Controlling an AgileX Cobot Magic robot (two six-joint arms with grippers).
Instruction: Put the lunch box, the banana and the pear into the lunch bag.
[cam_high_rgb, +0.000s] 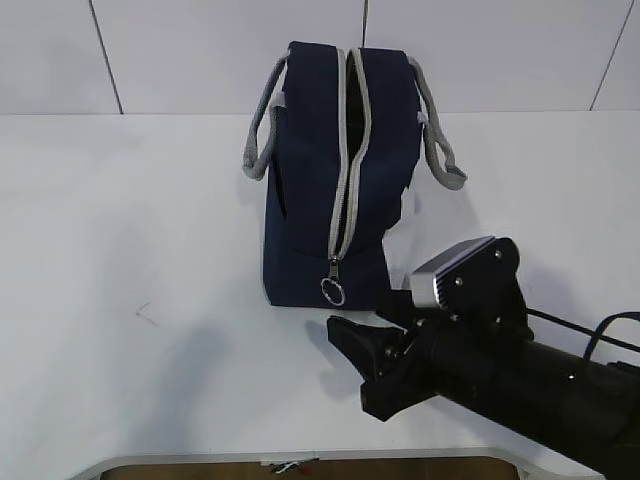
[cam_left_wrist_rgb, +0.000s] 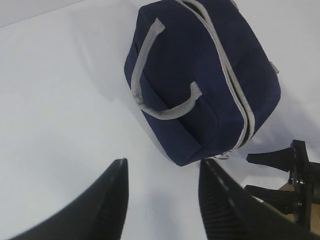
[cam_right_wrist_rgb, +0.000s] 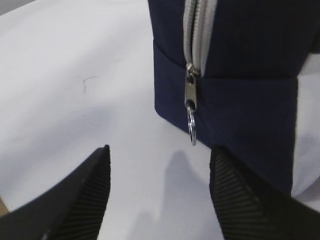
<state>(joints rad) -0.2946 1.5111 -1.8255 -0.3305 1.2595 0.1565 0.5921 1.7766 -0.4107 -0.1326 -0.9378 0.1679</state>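
Note:
The navy lunch bag (cam_high_rgb: 305, 200) stands upright at the table's middle, its grey zipper gaping near the top. The zipper pull with its metal ring (cam_high_rgb: 333, 290) hangs low on the end facing me. My right gripper (cam_high_rgb: 360, 365) hovers open just in front of that end, a little right of the ring and apart from it. In the right wrist view the right gripper (cam_right_wrist_rgb: 160, 150) holds nothing, and the ring (cam_right_wrist_rgb: 193, 131) dangles just beyond its fingertips. My left gripper (cam_left_wrist_rgb: 162, 167) is open and empty above bare table, short of the bag (cam_left_wrist_rgb: 200, 65). The lunch box, banana and pear are out of view.
Grey rope handles (cam_high_rgb: 258, 130) droop on both sides of the bag. The white table (cam_high_rgb: 120, 300) runs to a front edge (cam_high_rgb: 300, 455) close under the right arm. A tiled wall (cam_high_rgb: 180, 50) stands behind. The left wrist view catches the right gripper's fingertips (cam_left_wrist_rgb: 260, 157).

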